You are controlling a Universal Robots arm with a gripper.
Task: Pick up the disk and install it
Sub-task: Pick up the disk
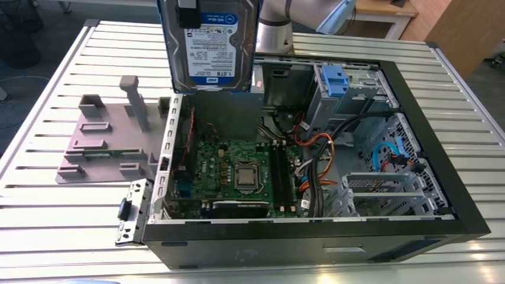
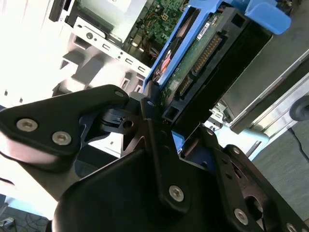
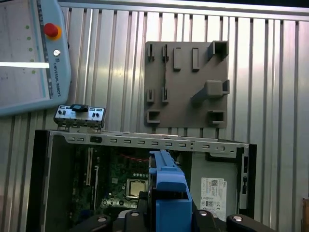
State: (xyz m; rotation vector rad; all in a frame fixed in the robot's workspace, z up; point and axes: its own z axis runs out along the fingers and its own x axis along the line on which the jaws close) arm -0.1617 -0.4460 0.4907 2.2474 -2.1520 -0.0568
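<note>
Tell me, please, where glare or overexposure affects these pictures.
In the second wrist view the background beside the disk is blown out white; in the first wrist view glare streaks the pendant screen and the ribbed table shines; the exterior view is evenly lit.

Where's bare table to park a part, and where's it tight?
Free: slatted metal table on the exterior view's right of the open black computer case, and camera-side of the grey plastic fixture plate. Crowded: inside the case, orange and black cables.

arm point(image 1: 275, 31): we are holding it raised | gripper point(image 2: 175, 115): we are clamping the disk point(image 1: 209, 50), carrying it upright
</note>
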